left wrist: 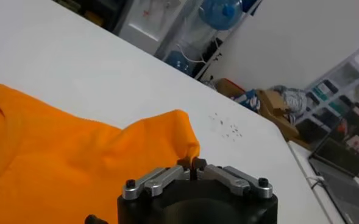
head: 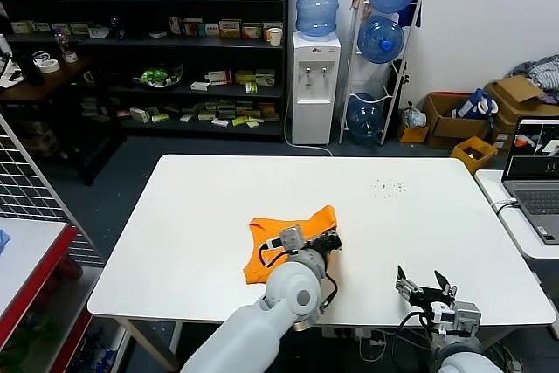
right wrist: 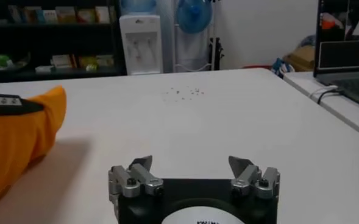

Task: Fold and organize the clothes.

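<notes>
The orange T-shirt lies bunched on the white table, near the middle of its front half. No lettering shows. My left gripper is shut on the shirt's right edge and holds that fold a little above the table. In the left wrist view the fingertips pinch the orange fabric. My right gripper is open and empty, hovering near the table's front right edge. The right wrist view shows its spread jaws, with the lifted shirt off to one side.
Small dark specks lie on the table's back right. A laptop sits on a side table to the right. A wire rack stands at the left. A water dispenser, shelves and cardboard boxes stand behind.
</notes>
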